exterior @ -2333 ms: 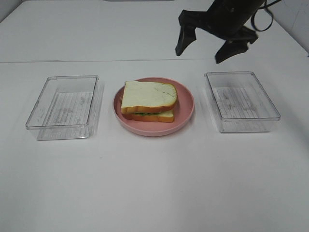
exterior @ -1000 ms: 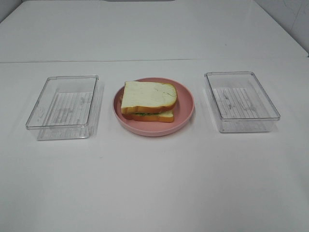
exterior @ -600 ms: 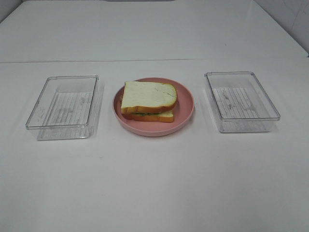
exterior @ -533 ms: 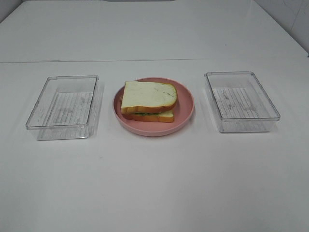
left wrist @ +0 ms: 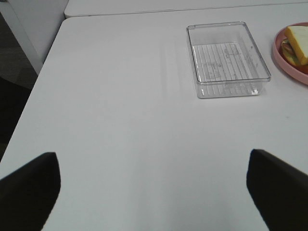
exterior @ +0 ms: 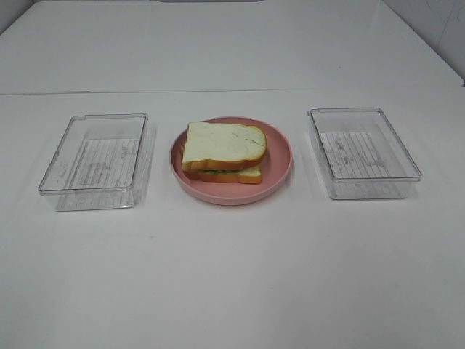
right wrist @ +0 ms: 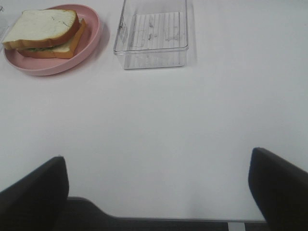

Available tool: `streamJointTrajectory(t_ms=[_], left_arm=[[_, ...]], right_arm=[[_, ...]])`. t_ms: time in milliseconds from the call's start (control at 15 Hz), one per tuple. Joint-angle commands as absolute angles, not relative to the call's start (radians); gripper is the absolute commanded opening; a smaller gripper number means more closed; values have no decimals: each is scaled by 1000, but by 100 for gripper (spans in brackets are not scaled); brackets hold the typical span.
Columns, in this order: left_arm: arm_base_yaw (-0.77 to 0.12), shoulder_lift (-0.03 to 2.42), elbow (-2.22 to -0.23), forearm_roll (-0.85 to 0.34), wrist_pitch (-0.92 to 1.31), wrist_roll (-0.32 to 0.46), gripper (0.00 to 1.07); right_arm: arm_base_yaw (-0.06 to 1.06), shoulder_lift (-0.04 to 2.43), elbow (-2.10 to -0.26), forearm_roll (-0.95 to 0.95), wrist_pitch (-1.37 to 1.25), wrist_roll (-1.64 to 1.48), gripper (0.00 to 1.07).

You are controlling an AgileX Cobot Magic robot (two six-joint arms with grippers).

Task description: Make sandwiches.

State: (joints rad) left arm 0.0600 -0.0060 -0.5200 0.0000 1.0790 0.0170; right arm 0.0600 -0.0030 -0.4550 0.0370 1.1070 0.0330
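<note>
The sandwich (exterior: 222,152) is a stack of two white bread slices with orange-brown crust and green lettuce showing between them. It lies on the round pink plate (exterior: 280,161) at the table's middle. It also shows in the right wrist view (right wrist: 45,32) and partly in the left wrist view (left wrist: 297,44). Neither arm shows in the exterior high view. My left gripper (left wrist: 154,187) is open and empty, far back from the left tray. My right gripper (right wrist: 159,190) is open and empty over the table's near edge.
A clear plastic tray (exterior: 94,160) stands left of the plate and another clear tray (exterior: 363,151) right of it; both hold nothing. They also show in the left wrist view (left wrist: 226,57) and the right wrist view (right wrist: 151,32). The table's left edge (left wrist: 45,62) drops to dark floor.
The right arm, seen over the back right of the table 2.3 s ago, has left the exterior high view. The sandwich, plate and trays have not moved.
</note>
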Motion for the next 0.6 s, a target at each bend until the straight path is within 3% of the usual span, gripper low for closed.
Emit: streamJointTrajectory(t_ms=[67,600], left_arm=[[64,-25,-517,0,1075,18,98],[64,-25,-517,0,1075,18,98]], right_arm=[[57,-36,-451,13,1100,23,96],[57,-36,-451,13,1100,23,96]])
